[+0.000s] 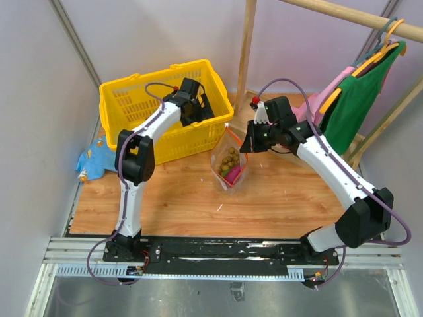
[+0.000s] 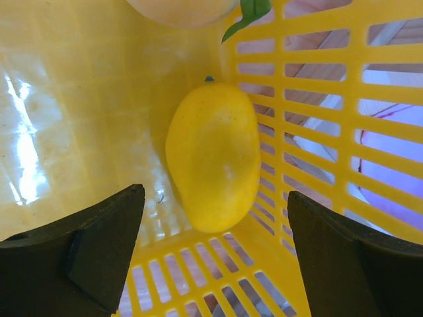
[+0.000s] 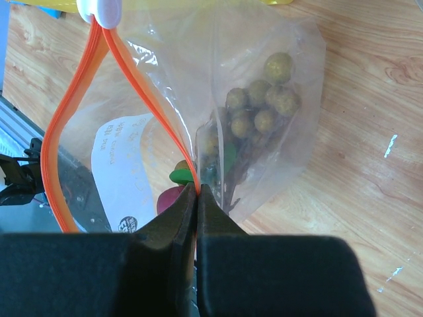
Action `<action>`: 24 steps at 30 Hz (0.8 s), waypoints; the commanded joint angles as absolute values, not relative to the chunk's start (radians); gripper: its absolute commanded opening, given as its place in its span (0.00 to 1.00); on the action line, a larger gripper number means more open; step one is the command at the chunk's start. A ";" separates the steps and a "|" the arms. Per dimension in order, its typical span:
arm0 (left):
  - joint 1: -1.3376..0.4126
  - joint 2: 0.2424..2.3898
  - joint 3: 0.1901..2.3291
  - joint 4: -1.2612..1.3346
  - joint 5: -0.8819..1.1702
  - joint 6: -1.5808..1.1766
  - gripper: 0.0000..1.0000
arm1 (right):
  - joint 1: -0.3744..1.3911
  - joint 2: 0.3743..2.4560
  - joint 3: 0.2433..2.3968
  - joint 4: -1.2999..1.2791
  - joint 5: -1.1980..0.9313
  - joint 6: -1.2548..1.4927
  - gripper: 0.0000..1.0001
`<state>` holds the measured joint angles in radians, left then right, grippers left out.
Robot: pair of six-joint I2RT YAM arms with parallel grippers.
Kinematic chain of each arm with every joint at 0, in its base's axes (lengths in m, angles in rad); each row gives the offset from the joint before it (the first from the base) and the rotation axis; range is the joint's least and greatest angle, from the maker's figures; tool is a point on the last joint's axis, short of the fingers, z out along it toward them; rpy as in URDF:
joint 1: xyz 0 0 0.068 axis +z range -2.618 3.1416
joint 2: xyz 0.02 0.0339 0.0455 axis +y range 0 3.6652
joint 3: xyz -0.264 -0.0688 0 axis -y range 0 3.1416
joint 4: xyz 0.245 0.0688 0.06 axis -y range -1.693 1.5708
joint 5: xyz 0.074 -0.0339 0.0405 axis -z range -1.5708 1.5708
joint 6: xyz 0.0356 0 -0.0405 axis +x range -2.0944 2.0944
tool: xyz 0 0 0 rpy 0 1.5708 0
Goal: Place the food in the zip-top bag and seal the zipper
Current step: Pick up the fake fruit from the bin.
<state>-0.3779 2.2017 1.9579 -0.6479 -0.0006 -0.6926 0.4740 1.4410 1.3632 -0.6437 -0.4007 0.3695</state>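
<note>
A wooden tabletop [image 1: 277,198] lies beneath the right gripper [image 1: 247,144], softly and evenly lit. Beyond that gripper, to its right, a wooden clothes rail [image 1: 248,53] carries a green garment [image 1: 360,99] and a pink garment [image 1: 330,89]. Pale lilac walls [image 1: 132,33] rise behind the left gripper [image 1: 201,109].

1. We see a yellow basket [image 1: 142,99] of slatted plastic at the far left of the table, its handles folded down.
2. The wooden table [image 1: 284,198] shows a pale plank grain; a metal rail [image 1: 79,249] runs along its near edge.
3. A blue thing [image 1: 96,160] lies just left of the basket; we take it for a crumpled piece of clothing, though it is too small to tell.
4. A wooden pole [image 1: 247,46] stands upright behind the table; a wooden bar [image 1: 350,16] crosses the upper right corner.
5. A green garment [image 1: 360,99] hangs at the right, a pink garment [image 1: 330,92] beside it, on a yellow-orange hanger [image 1: 391,30].
</note>
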 commanded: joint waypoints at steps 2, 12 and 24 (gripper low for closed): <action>-0.374 2.251 1.907 -0.565 0.074 -0.708 0.91 | 0.483 1.423 1.351 -0.638 -0.405 0.377 0.00; -0.373 2.304 1.869 -0.527 0.060 -0.684 0.82 | 0.483 1.418 1.348 -0.637 -0.406 0.376 0.01; -0.373 2.215 1.850 -0.543 -0.009 -0.606 0.43 | 0.483 1.413 1.353 -0.640 -0.403 0.378 0.01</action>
